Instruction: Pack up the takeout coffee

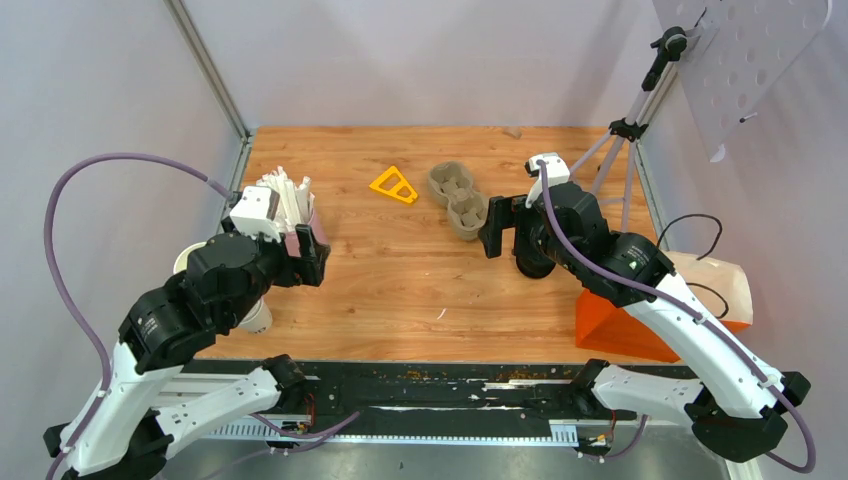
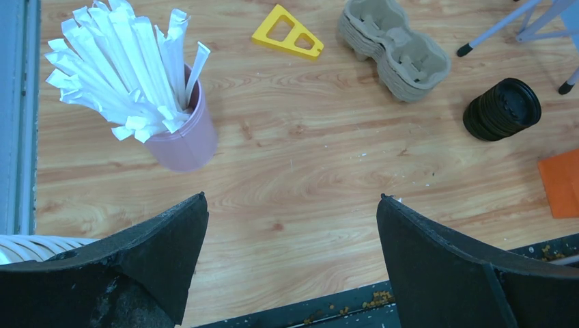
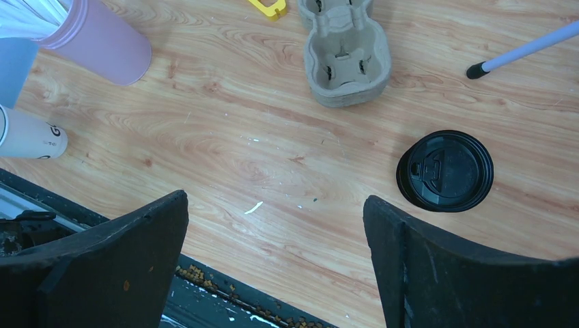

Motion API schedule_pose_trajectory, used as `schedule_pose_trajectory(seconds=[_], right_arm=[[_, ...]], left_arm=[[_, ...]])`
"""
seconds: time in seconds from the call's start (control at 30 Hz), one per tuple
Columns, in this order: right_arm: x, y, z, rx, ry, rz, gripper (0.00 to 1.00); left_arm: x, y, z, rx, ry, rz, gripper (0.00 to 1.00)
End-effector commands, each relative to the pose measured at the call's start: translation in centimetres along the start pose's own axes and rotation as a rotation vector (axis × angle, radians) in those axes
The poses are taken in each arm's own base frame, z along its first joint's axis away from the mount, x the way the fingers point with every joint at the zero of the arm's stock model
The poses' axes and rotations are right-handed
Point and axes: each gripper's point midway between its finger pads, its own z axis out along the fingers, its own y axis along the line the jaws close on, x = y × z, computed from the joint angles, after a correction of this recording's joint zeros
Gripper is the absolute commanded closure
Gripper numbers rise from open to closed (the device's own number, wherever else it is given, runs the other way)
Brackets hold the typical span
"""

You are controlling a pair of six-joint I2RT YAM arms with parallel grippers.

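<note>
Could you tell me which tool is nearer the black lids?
Right: the right tool hovers just beside the black lids; the left tool sits far across, near the straws.

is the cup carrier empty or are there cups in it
Empty. The right wrist view looks straight down into the cup carrier, and every well that shows is bare; no cup stands in it.

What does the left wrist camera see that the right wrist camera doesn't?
Only the left wrist view shows the orange thing at its right edge. Only the right wrist view shows the printed side of a white paper cup. Both show the pink cup, the yellow triangle, the pulp carrier, the black lids and the wooden table.
</note>
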Motion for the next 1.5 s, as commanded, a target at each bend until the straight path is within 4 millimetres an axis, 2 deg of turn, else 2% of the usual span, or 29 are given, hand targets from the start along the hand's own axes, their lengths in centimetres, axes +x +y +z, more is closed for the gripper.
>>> schedule_pose_trajectory(seconds=[0.0,0.23,0.37,0.5,0.63,0.8,0.97,1.07,1.17,1.23,1.47], right_arm=[[-1.1,0.3,0.1,-0.007,-0.045,0.036,0.00],[-0.7,0.2,0.2,-0.004,-0.038,0.033,0.00],[-0.2,0.3,0.3,-0.014,-0.030,0.036,0.00],[0.0,0.0,0.4,-0.005,-0.036,0.042,0.00],[-0.6,-0.6,-0.1,0.033,-0.064,0.087,0.00],[-0.4,-0.4,-0.3,0.009,-0.056,0.070,0.04],[0.1,1.1,-0.9,-0.110,-0.056,-0.009,0.05],[-0.3,2.3,-2.0,-0.211,-0.100,-0.042,0.05],[-0.6,3.3,-2.8,-0.288,-0.137,-0.078,0.06],[-0.6,3.3,-3.0,-0.295,-0.146,-0.082,0.06],[0.3,2.9,-2.4,-0.267,-0.097,-0.092,0.07]], left_arm=[[-0.9,0.0,0.0,-0.014,-0.025,-0.020,0.00],[-0.9,0.4,0.4,-0.045,-0.021,0.001,0.00],[-1.4,1.4,0.4,-0.104,-0.031,0.020,0.00],[-3.6,2.8,-0.2,-0.199,-0.074,0.030,0.00],[-6.2,4.8,-0.9,-0.365,-0.082,0.090,0.01],[-7.6,7.0,-1.8,-0.559,-0.025,0.199,0.03],[-6.5,9.6,-2.6,-0.661,0.069,0.180,0.07],[-5.3,11.3,-3.4,-0.710,0.103,0.137,0.14],[-4.3,12.1,-3.9,-0.733,0.116,0.110,0.21],[-3.6,12.2,-3.8,-0.731,0.130,0.103,0.29],[-1.2,13.7,-2.8,-0.785,0.195,0.124,0.41]])
